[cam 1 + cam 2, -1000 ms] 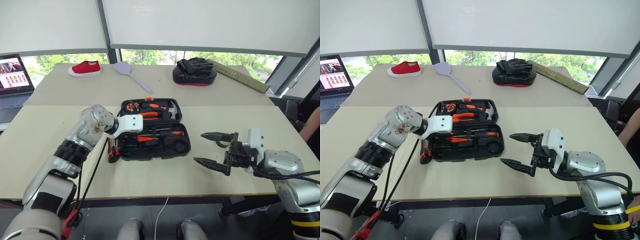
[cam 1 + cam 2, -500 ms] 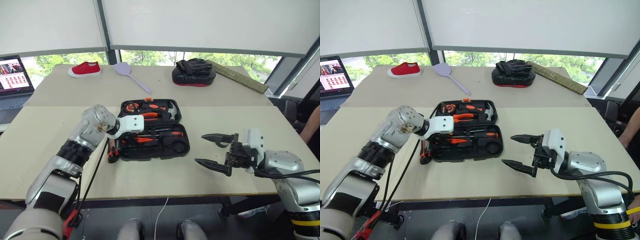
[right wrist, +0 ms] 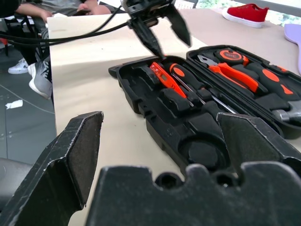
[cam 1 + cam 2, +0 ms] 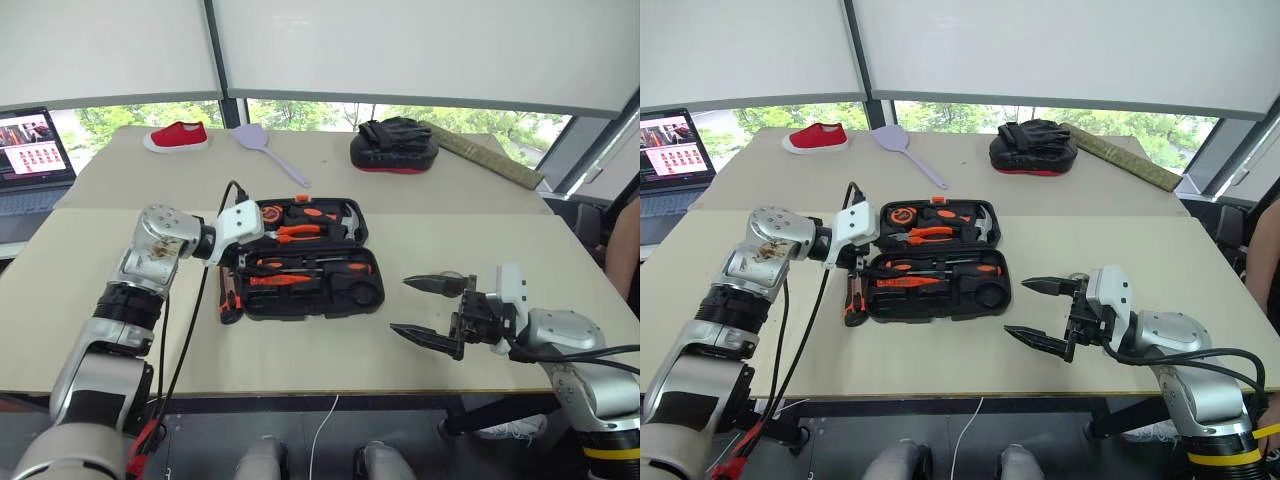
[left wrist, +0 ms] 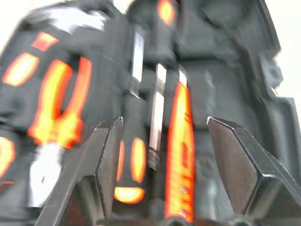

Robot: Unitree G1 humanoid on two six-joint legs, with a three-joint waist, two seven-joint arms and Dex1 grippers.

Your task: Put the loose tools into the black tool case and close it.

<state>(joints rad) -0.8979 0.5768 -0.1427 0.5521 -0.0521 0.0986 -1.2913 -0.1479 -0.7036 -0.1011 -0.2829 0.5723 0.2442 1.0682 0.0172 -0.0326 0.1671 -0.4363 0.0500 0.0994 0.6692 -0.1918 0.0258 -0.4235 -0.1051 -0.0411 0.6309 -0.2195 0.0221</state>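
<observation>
Black tool case [image 4: 300,258] lies open — my left gripper [image 3: 157,26] above its end, jaws apart, empty; right gripper [image 4: 428,310] spread wide alongside.

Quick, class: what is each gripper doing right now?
Left gripper: open, empty, above the flat black plastic tool case.
Right gripper: open, empty.

Red shoe [image 4: 177,136], lilac spatula [image 4: 268,152], mitt [image 4: 392,146]
</observation>
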